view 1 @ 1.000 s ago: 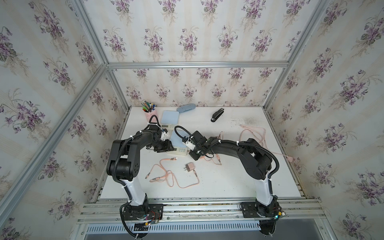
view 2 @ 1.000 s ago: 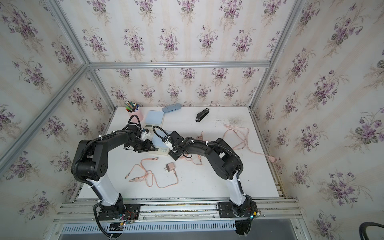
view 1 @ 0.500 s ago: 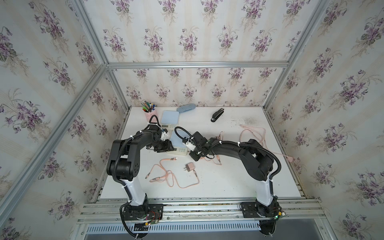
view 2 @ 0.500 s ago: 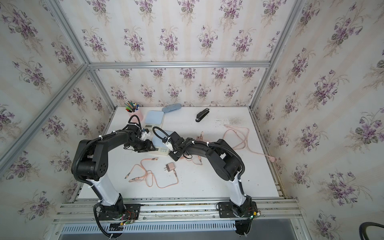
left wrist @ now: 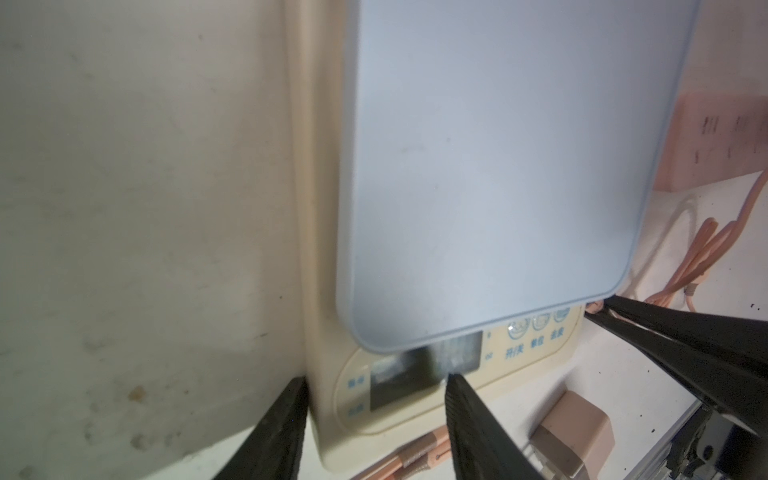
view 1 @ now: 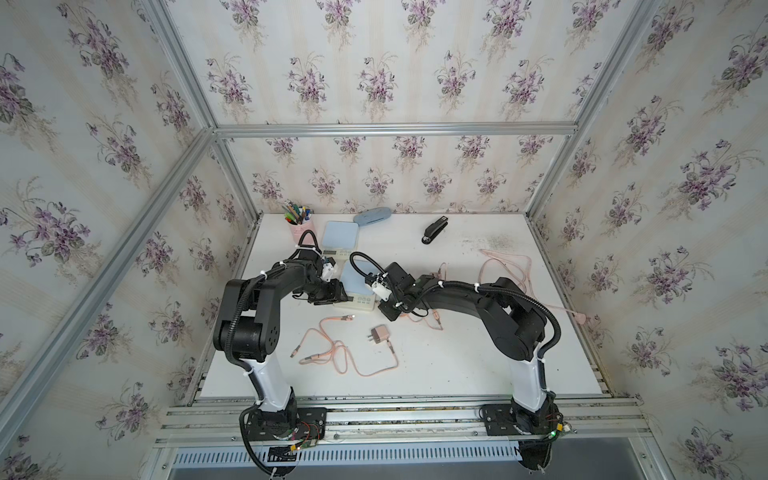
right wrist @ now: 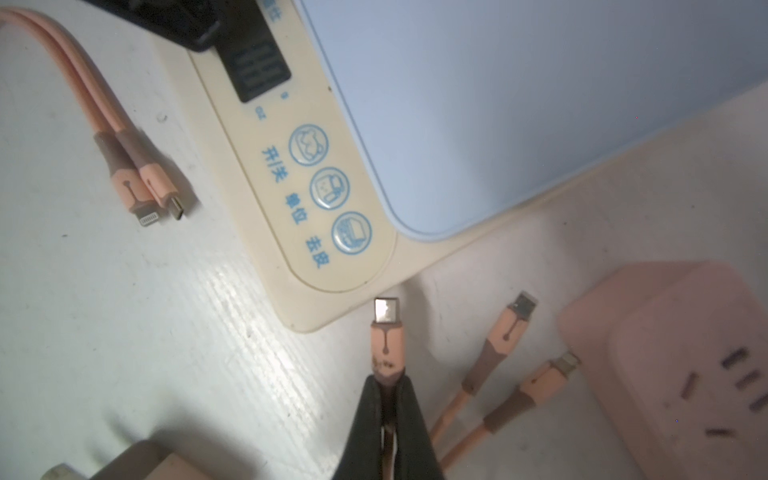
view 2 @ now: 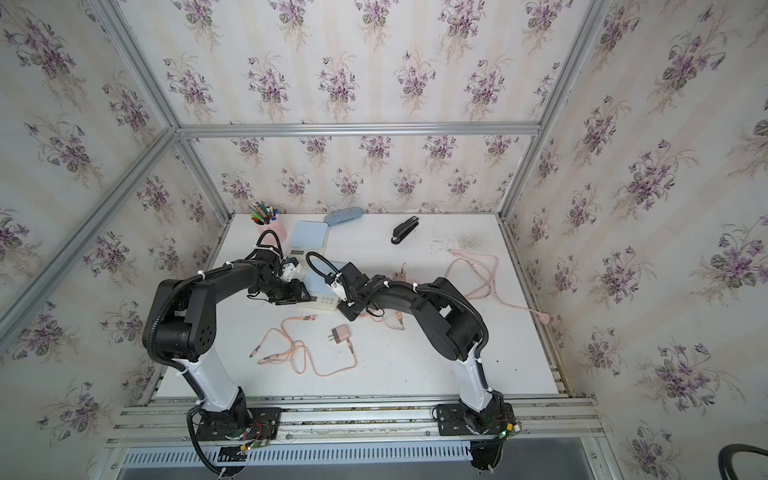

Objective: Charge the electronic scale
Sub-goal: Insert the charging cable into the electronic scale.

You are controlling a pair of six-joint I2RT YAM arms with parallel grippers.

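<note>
I see my left gripper [left wrist: 376, 384] spread astride the display corner of the cream electronic scale with a pale blue platform [left wrist: 478, 166], mid white bench [view 1: 457, 361]. My right gripper [right wrist: 388, 384] pinches 1 pink USB-C plug [right wrist: 386, 328], its tip just beside the scale's edge.
</note>
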